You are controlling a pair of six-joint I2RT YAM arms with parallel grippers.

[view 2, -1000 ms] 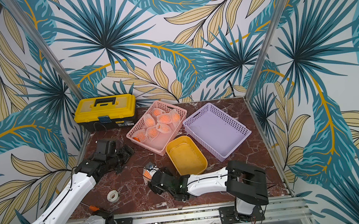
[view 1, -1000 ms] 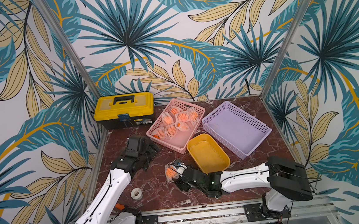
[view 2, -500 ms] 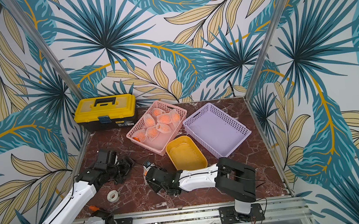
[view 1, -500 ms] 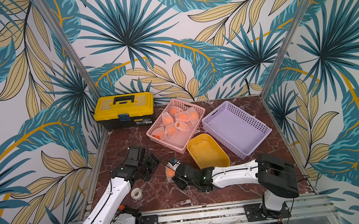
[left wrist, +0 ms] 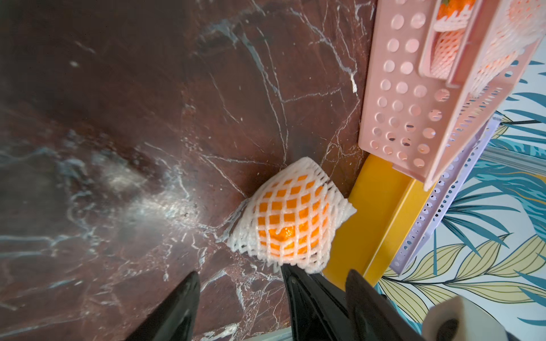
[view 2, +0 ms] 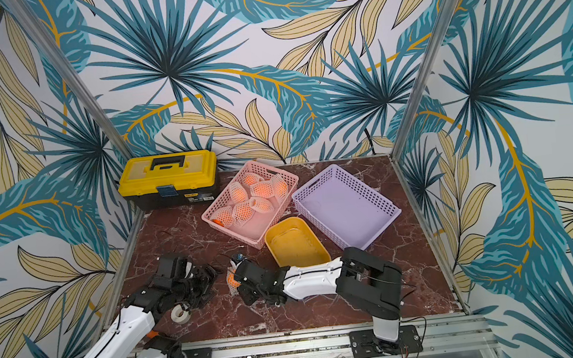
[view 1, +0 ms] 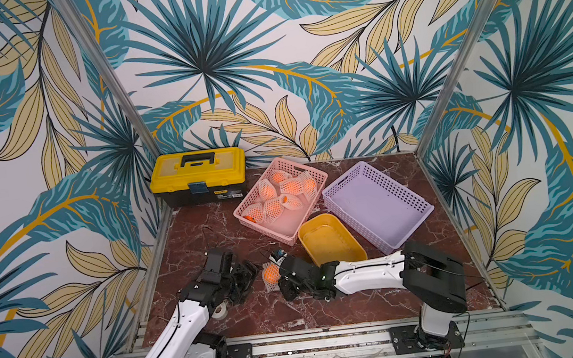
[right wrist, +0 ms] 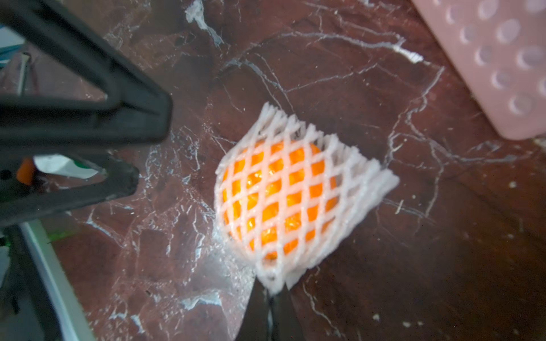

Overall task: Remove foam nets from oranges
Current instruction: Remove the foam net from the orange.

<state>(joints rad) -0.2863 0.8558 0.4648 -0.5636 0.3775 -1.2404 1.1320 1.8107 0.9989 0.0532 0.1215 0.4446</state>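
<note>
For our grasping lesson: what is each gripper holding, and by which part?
Right gripper pinches the foam net by its open end; left gripper holds nothing.

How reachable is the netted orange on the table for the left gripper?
Probably yes: the left gripper is open beside the orange, only bare table between; the right gripper pinches just the foam net.

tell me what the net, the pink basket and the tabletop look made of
net: likely soft white foam, matte; puffy strands in a diamond mesh, fuzzy cut ends.
basket: hard pink plastic, smooth with slight sheen; moulded wall with round holes.
tabletop: red-brown marble look, polished; white veins and glare, but maybe printed laminate.
</note>
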